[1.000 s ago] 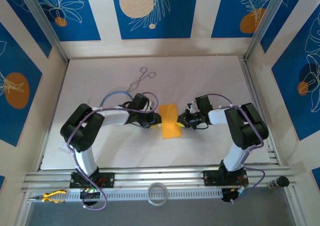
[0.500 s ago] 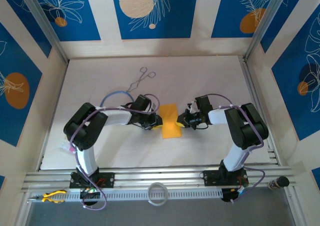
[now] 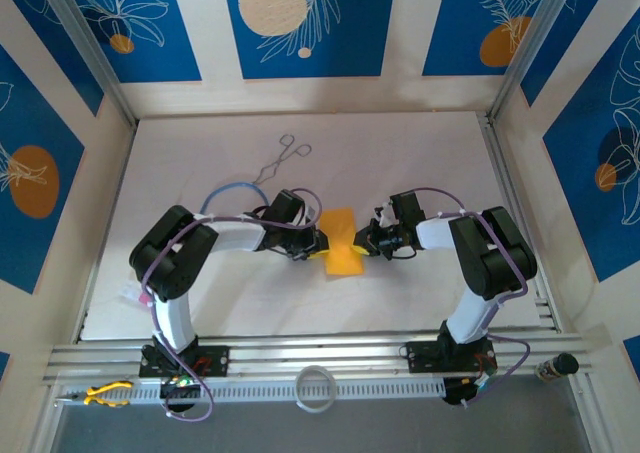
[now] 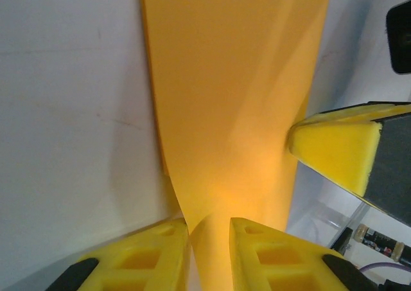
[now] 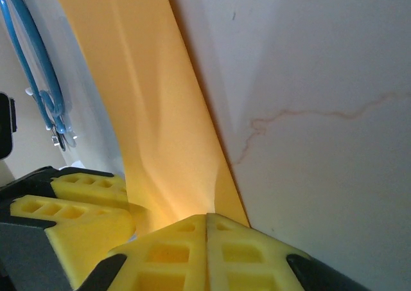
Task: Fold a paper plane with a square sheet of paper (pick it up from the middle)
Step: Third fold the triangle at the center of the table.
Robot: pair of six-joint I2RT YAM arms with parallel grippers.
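Orange-yellow sheet [image 4: 231,111] between left fingers [image 4: 149,257]

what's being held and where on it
The right end effector pinches the paper midway along its right edge; the left end effector straddles the left edge, grip unclear.

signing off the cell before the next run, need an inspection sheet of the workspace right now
surface: white table, faint reddish hairline mark
job's things: orange-yellow paper sheet, narrow, bowed between the grippers
clutter: metal forceps; blue loop; small pink slip; yellow pliers and white ring on the front rail
grippers: left gripper fingers narrowly apart around the sheet's edge, grip uncertain; right gripper shut on the opposite edge
cables: purple cables along both arms
surroundings: blue wall panels with leaf prints
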